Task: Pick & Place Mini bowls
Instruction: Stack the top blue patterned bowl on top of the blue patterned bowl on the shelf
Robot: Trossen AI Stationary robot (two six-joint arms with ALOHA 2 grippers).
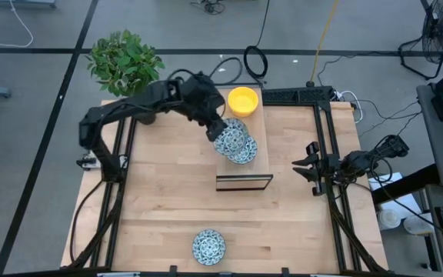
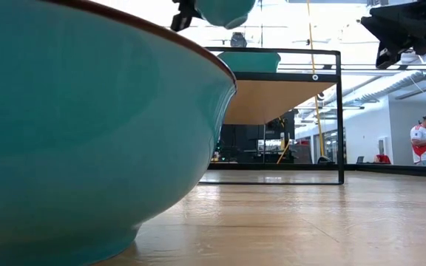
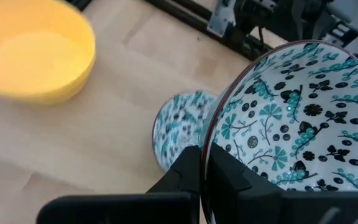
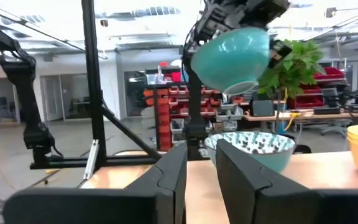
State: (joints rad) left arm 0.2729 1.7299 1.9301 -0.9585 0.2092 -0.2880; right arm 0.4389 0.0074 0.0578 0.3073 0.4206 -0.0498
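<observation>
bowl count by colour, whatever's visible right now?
Yellow bowls: 1, on the shelf
Patterned bowls: 3: one held by the left tool over the shelf, one on the shelf under it, one at the table's near edge
Total: 4

Glossy glazed mini bowls [image 1: 230, 141] (ceramic-looking), matt wooden table [image 1: 168, 208]

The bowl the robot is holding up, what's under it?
Under the held patterned bowl, gripped by the left tool, another patterned bowl sits on the wooden shelf. The held bowl covers part of it.
</observation>
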